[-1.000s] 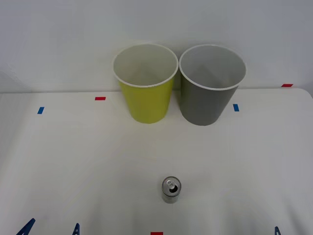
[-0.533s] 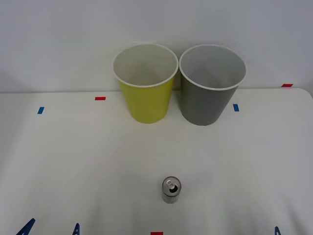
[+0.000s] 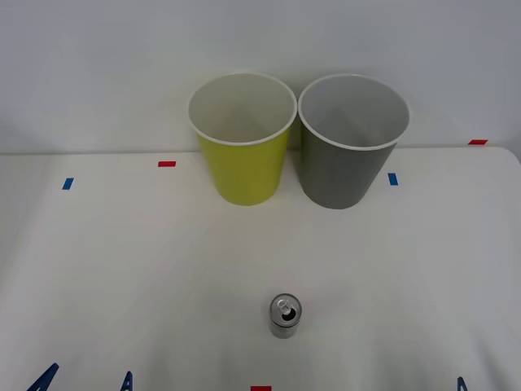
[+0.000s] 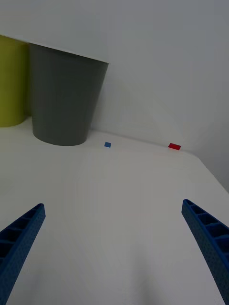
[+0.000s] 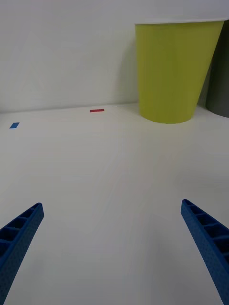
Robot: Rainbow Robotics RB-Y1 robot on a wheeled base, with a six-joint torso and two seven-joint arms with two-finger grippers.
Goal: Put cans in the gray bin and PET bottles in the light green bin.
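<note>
Two bins stood side by side at the back of the white table (image 3: 122, 261), in the upper middle of the front view, their rims almost touching. Each was round and tapered, mouth up, white inside. The green bin (image 3: 242, 138) was on the left and the gray bin (image 3: 352, 140) on the right.

The can (image 3: 285, 315) stood well in front of them, in the lower middle of the frame and roughly in line with the gap between the bins. It was upright, its long axis vertical and its top facing up. It was small, silver and shiny, with a pull tab and a dark opening in the lid.

Small red and blue tape marks dotted the tabletop.

The left gripper (image 5: 114, 248) hung low over bare table with its blue ribbed fingers spread wide, holding nothing. The right gripper (image 4: 114, 248) was likewise spread wide and empty, facing the gray bin.
</note>
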